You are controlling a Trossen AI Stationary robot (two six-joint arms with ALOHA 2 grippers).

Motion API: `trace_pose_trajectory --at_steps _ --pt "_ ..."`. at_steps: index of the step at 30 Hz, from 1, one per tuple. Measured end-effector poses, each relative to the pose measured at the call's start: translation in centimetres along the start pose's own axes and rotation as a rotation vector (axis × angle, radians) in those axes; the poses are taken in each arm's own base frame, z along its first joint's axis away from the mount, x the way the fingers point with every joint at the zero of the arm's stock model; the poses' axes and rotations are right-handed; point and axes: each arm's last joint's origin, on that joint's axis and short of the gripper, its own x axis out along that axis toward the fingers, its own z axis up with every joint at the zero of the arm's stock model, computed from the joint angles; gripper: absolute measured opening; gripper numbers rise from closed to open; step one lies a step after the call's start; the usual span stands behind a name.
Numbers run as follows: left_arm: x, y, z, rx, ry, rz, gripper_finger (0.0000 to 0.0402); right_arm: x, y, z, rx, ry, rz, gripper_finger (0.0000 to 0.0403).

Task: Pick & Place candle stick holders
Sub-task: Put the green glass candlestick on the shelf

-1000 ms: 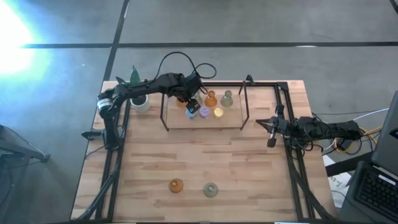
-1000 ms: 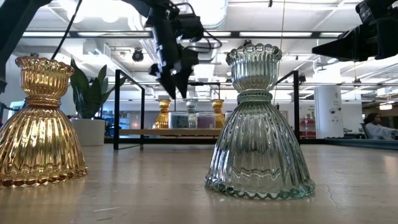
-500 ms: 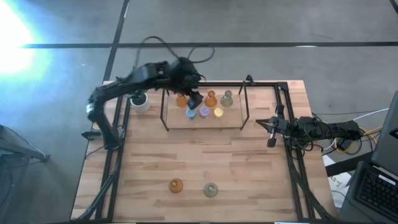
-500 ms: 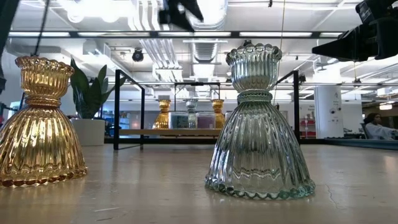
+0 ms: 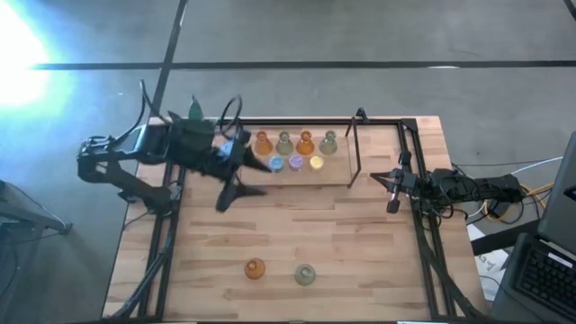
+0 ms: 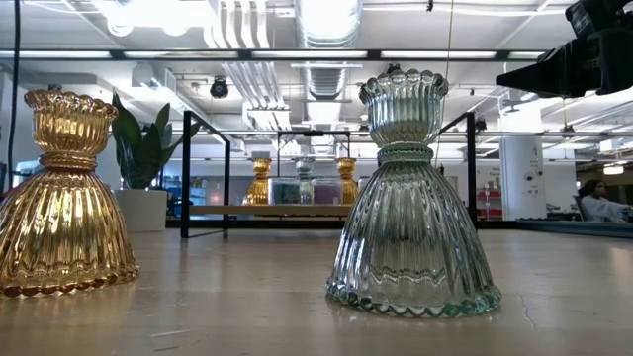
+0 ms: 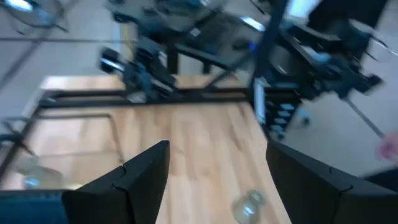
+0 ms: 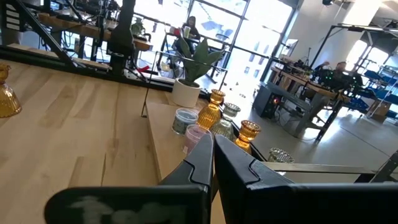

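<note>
Seven candle stick holders stand on a raised wooden shelf (image 5: 335, 175) at the far side: orange (image 5: 262, 142), pale green (image 5: 284, 143), orange (image 5: 306, 142) and green (image 5: 328, 141) in the back row, blue (image 5: 276, 164), purple (image 5: 296, 163) and yellow (image 5: 316, 163) in front. An amber holder (image 5: 255, 268) and a green one (image 5: 305, 274) stand on their wide bases near the table's front edge. They fill the low view, amber (image 6: 64, 198) and green (image 6: 410, 198). My left gripper (image 5: 241, 198) is open and empty, in front of the shelf's left end. My right gripper (image 5: 392, 191) is shut and empty at the table's right.
A white pot with a green plant (image 5: 200, 144) stands at the far left, beside the shelf. Black frame posts (image 5: 239, 166) rise at the shelf's ends, and black rails (image 5: 423, 243) run along both table sides. Bare wood lies between the shelf and the two front holders.
My left gripper has risen from the shelf, where it stood by the blue holder, and swung back toward the table's left and near side. It is out of the low view. The holders on the shelf stand as before.
</note>
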Motion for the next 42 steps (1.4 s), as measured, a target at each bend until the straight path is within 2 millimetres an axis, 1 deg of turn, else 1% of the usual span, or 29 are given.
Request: trace_pose_trajectory --at_steps 4,8,12,15,20,25,30,36,42 --pt "0.4 -1.9 -2.0 -0.006 0.1 -0.098 0.0271 0.0 0.0 0.0 0.0 0.0 0.0 0.0008" --pt "0.6 -4.9 -4.6 0.044 0.285 -0.199 0.027 0.0 0.0 0.0 0.0 0.0 0.0 0.0008" --pt "0.3 -7.6 -7.1 0.089 0.451 -0.176 0.0258 0.0 0.0 0.0 0.0 0.0 0.0 0.0008" --pt "0.1 -9.3 -8.7 0.055 0.515 -0.17 0.0242 0.0 0.0 0.0 0.0 0.0 0.001 0.0008" --pt "0.5 -11.4 -11.8 0.036 0.626 -0.195 0.0224 0.0 0.0 0.0 0.0 0.0 0.0 0.0008" --pt "1.6 -12.4 -15.8 0.052 0.72 -0.196 0.0223 0.0 0.0 0.0 0.0 0.0 0.0 0.0008" --pt "3.1 -12.6 -19.0 0.064 0.742 -0.22 0.0223 0.0 0.0 0.0 0.0 0.0 0.0 0.0008" --pt "4.5 -12.5 -22.2 0.097 0.732 -0.243 0.0223 0.0 0.0 0.0 0.0 0.0 0.001 0.0008" --pt "5.5 -12.3 -24.5 0.098 0.678 -0.269 0.0223 0.0 0.0 0.0 0.0 0.0 0.001 0.0008"
